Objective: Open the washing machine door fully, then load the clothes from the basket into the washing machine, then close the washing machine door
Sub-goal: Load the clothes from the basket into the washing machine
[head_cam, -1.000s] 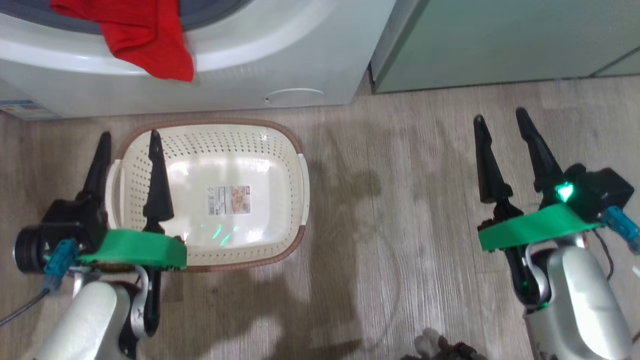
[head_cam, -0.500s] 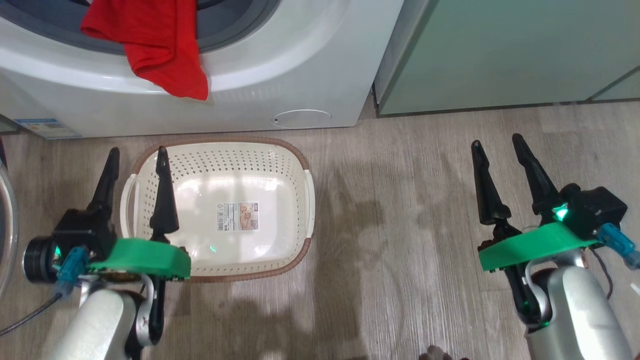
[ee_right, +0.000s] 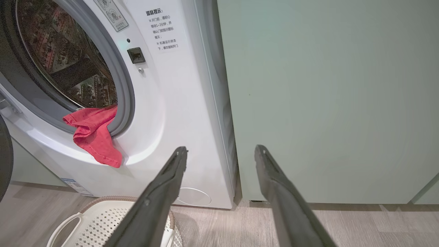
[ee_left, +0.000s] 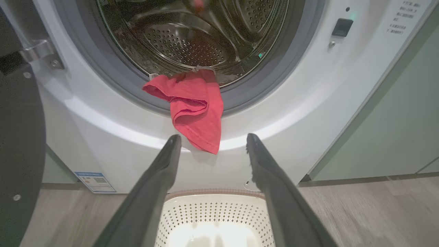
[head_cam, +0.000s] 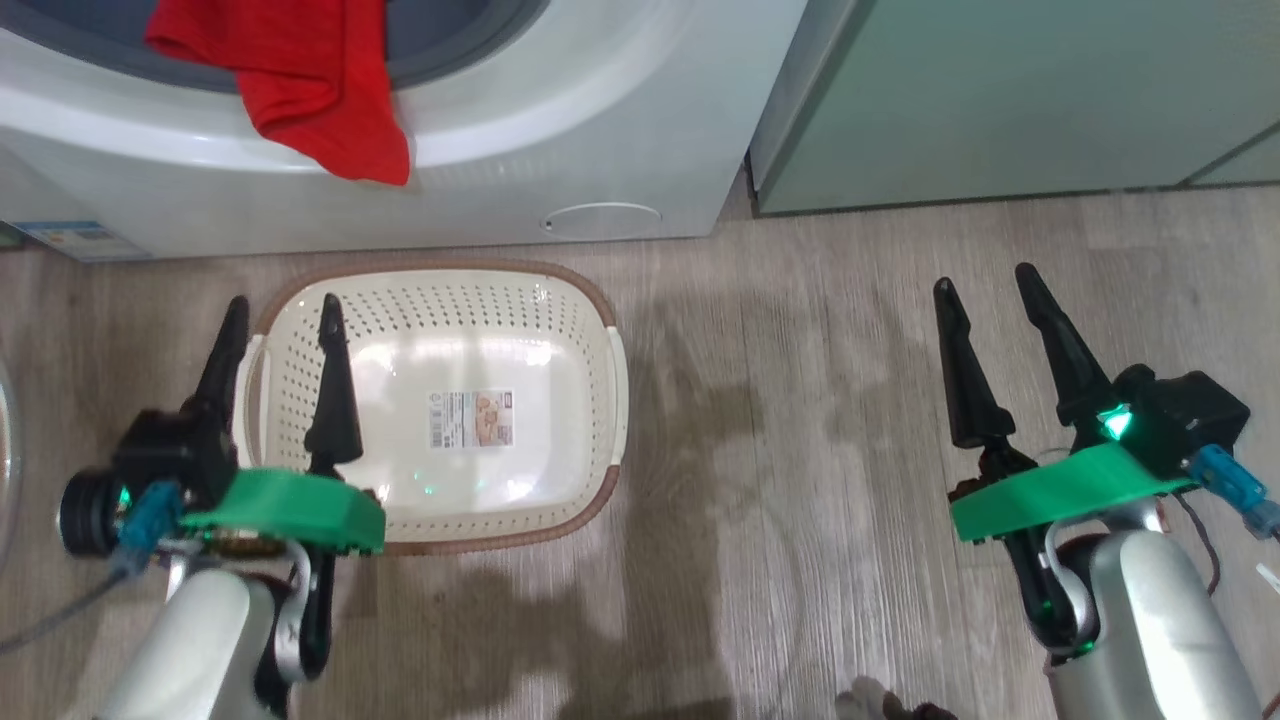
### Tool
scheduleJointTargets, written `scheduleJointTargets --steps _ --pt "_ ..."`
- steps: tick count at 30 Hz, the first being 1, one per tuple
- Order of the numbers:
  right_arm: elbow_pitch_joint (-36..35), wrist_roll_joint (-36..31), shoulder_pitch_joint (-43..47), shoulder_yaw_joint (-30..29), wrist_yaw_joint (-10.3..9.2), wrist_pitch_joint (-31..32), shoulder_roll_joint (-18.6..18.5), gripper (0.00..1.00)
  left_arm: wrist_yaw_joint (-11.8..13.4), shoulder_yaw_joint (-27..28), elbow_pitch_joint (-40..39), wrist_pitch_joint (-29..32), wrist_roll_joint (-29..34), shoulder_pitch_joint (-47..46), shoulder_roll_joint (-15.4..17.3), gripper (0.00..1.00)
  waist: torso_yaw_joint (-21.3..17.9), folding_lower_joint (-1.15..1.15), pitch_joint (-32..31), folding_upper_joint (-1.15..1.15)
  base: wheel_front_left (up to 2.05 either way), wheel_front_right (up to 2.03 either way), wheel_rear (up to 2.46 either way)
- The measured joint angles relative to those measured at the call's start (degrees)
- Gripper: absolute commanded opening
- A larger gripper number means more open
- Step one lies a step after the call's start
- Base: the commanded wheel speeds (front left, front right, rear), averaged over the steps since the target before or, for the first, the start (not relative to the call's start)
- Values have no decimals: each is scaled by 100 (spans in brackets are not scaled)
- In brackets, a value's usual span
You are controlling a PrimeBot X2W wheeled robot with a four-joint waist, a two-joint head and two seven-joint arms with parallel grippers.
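Looks from a shifted head camera: shows the washing machine (head_cam: 600,120), the clothes (head_cam: 310,90) and the basket (head_cam: 450,300) lower in frame than a second ago, yet slightly higher than half a second ago. Brings a sliver of the washing machine door (head_cam: 4,450) in at the left edge.

Soft red cloth (ee_left: 195,109) lying matt, perforated steel drum (ee_left: 192,44) gleaming, white washing machine front (ee_left: 301,113) shining glossy, perforated cream plastic basket (head_cam: 450,305) reflecting light, grey wood-grain floor (head_cam: 800,400) looking matt.

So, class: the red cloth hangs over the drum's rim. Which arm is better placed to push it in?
Left. The left claw points straight at the clothes; the right claw faces the green cabinet.
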Motion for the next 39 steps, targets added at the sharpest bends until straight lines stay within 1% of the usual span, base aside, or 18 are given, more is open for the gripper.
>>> scheduleJointTargets --steps 1,3,7,11,15,19,23,25,27,31,32,33,34,35,39 --pt "-14 -3 -11 5 0 0 0 100 -82 -5 111 21 -102 -91 -40 100 -5 0 59 0 0 0 0" --pt "-31 -8 -16 11 0 -1 0 100 -111 -10 190 68 -121 -180 -47 100 -9 0 96 0 0 0 0" --pt "-102 -5 -57 73 0 -9 0 100 -308 -7 650 326 -256 -779 -46 100 -46 0 309 0 0 0 0" --pt "-134 21 -292 180 0 -63 0 100 -542 3 1306 604 -326 -1573 -18 100 -119 1 601 0 0 0 0" --pt "-115 134 -521 383 0 -142 -1 100 -675 86 2076 832 -404 -2318 116 100 -256 2 916 0 0 0 0" --pt "-34 179 -661 569 0 -234 -2 100 -692 220 2803 1056 -412 -2825 321 100 -457 2 1175 0 0 0 0" --pt "73 282 -807 759 0 -282 -3 100 -792 229 3337 1204 -398 -3265 498 100 -644 2 1387 0 0 0 0" --pt "103 333 -879 821 0 -321 -3 100 -847 201 3487 1228 -338 -3465 579 100 -725 1 1468 0 0 0 0" --pt "155 398 -962 864 0 -331 -3 100 -847 181 3698 1283 -268 -3782 681 100 -807 2 1568 -1 0 0 0" --pt "169 427 -993 892 0 -346 -3 100 -840 183 3875 1302 -210 -4035 758 100 -860 1 1613 0 0 0 0" --pt "168 446 -994 891 0 -346 -3 100 -842 181 3897 1304 -193 -4073 766 96 -863 1 1615 0 0 0 0" --pt "164 478 -996 892 0 -346 -3 100 -842 176 3913 1313 -192 -4101 772 55 -864 1 1613 -1 0 0 0" --pt "159 481 -998 892 0 -346 -3 100 -844 163 3930 1319 -192 -4108 776 18 -863 1 1607 0 0 0 0" --pt "155 481 -998 889 0 -346 -3 100 -847 152 3944 1319 -193 -4108 775 0 -859 0 1601 0 0 0 0" --pt "149 482 -996 884 0 -346 -3 100 -849 97 3957 1328 -194 -4105 767 0 -826 1 1552 0 0 0 0"
